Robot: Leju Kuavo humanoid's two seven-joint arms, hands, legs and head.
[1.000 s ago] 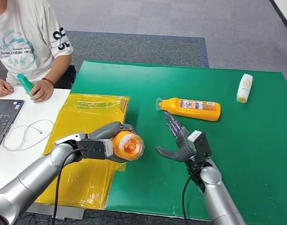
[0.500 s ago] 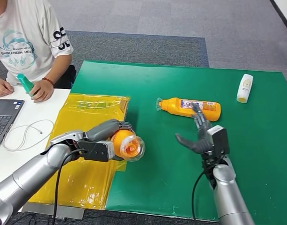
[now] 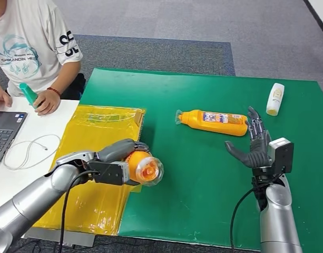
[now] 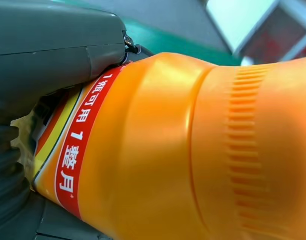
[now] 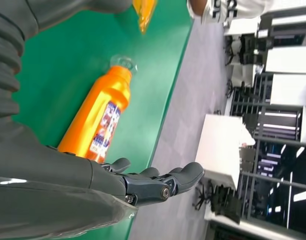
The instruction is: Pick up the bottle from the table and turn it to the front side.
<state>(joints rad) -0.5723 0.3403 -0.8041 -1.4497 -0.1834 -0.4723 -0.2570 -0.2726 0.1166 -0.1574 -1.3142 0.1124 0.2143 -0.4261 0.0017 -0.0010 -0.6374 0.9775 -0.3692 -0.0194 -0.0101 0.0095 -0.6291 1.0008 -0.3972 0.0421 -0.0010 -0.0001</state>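
We work over the green table mat [image 3: 183,211], with a yellow plastic bag [image 3: 92,205] spread along its near left edge and a person in a white T-shirt [image 3: 32,42] seated at the white desk [image 3: 16,174] beyond it.

Our left hand [image 3: 116,161] grips an orange bottle [image 3: 145,168] lifted clear above the edge of the bag, tilted but mostly upright with its capped end pointing towards the head camera; the left wrist view shows a finger reaching the bottle's red label band [image 4: 74,160].

A second orange bottle [image 3: 215,122] lies flat on the mat farther back, cap to the left.

Our right hand [image 3: 253,147] hangs open and empty, fingers spread, just off that bottle's base end.

A small white bottle [image 3: 275,98] lies well apart at the far right.

The step, as we judge it, is rotating the held bottle until its front label faces out.

To do it well we should roll at the wrist with the grip firm, since the smooth plastic could slip, and keep the bottle over the table in case it drops.
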